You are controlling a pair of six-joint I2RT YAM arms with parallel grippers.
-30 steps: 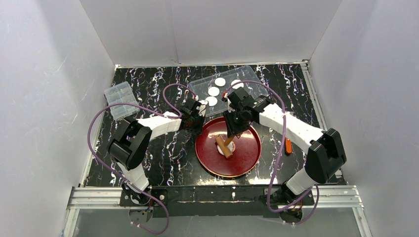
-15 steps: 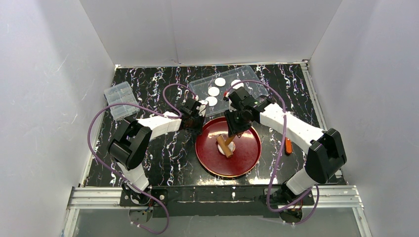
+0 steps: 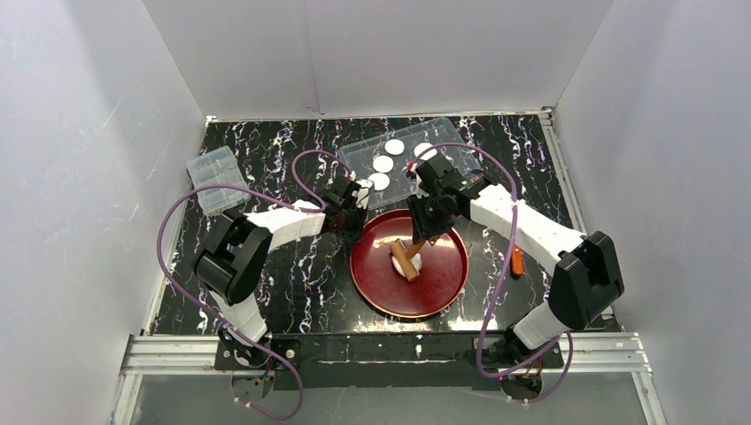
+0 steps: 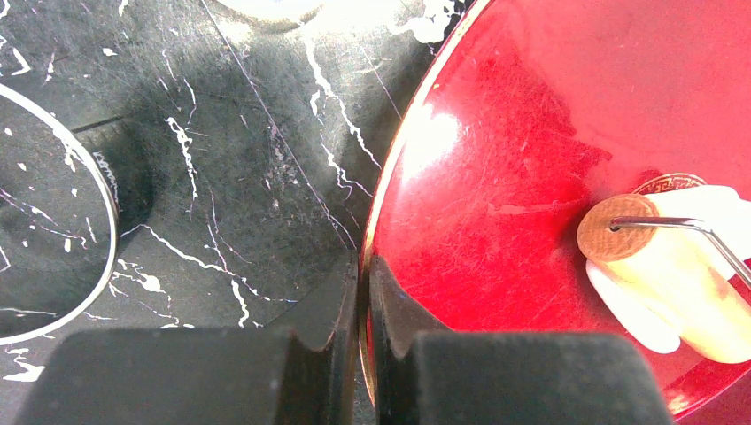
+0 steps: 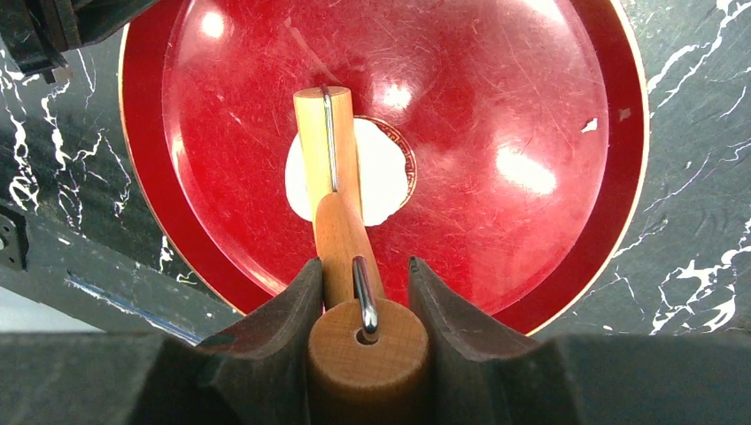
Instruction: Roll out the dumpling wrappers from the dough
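Since the right hand — closed on the handle of the wooden roller — has the barrel lying on the dough at the centre of the red plate, straight ahead along its own axis, rolling falls to it, while the left hand, shut, pinches the plate's rim.

plate taken as landmark. dough is set at its centre, with the roller laid across. wrappers are kept in a tray just behind it; a box is placed behind-left.
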